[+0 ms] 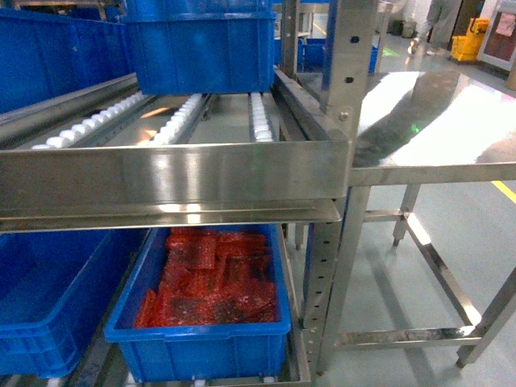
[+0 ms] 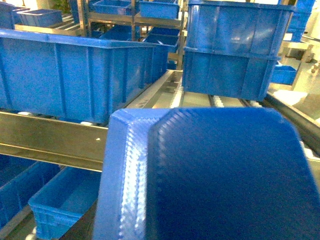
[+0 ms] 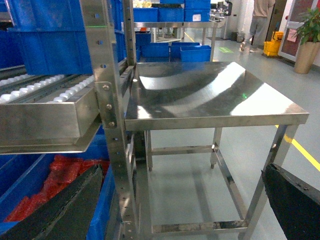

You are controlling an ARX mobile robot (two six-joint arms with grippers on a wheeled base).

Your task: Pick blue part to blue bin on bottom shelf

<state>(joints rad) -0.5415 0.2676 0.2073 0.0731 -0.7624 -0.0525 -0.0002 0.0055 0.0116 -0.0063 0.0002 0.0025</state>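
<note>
The blue part (image 2: 220,175), a textured blue plastic piece with a lighter raised rim, fills the lower left wrist view and hides my left gripper's fingers, which hold it. It hangs in front of the roller level's steel front lip (image 2: 50,137), (image 1: 169,173). On the roller lanes (image 1: 181,117) behind the lip stand a stacked blue bin (image 2: 230,55), (image 1: 201,48) and a long blue bin (image 2: 75,75) to its left. My right gripper (image 3: 180,210) is open and empty beside the rack post, its dark fingers (image 3: 295,205) far apart. Neither gripper shows in the head view.
Under the roller level sit a blue bin of red bagged parts (image 1: 205,298), another blue bin (image 1: 48,298) left of it, and an empty one (image 2: 65,200). A steel table (image 3: 215,95) stands to the right of the rack post (image 3: 107,100). A person stands far back (image 3: 260,20).
</note>
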